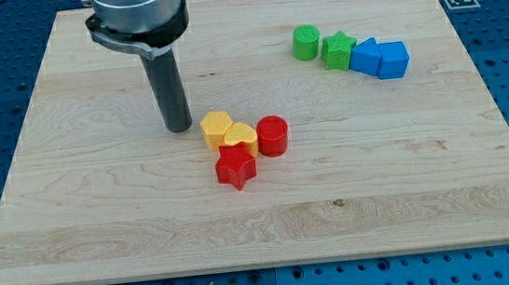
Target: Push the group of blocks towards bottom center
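My tip (179,128), a bare rod with no gripper to open or close, stood just left of the yellow block (217,127). Touching it clustered the yellow heart (241,137), red cylinder (273,135) and red star (235,168), mid-tabletop (103,222). Well apart, upper right, sat a green cylinder (306,42), green star (339,50) and two blue blocks (379,57).

A cluster of four blocks (240,136) is seen near the board's (382,205) centre, my tip (179,128) placed just left; a row of four blocks (365,57) is ranged far right.
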Robot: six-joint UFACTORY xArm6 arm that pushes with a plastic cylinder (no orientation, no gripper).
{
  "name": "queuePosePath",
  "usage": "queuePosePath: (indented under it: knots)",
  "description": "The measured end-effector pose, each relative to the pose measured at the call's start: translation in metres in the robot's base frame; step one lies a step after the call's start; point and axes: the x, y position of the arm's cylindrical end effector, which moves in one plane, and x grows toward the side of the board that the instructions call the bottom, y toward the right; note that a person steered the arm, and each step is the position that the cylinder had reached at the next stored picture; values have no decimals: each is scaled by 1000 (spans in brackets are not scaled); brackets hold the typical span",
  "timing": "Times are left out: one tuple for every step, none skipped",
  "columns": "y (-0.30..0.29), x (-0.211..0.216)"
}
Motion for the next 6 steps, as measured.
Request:
queuePosePath:
  knots:
    - [33,-10]
    - [82,-12]
    - [118,-10]
    - [139,0]
    - [145,10]
    - [140,10]
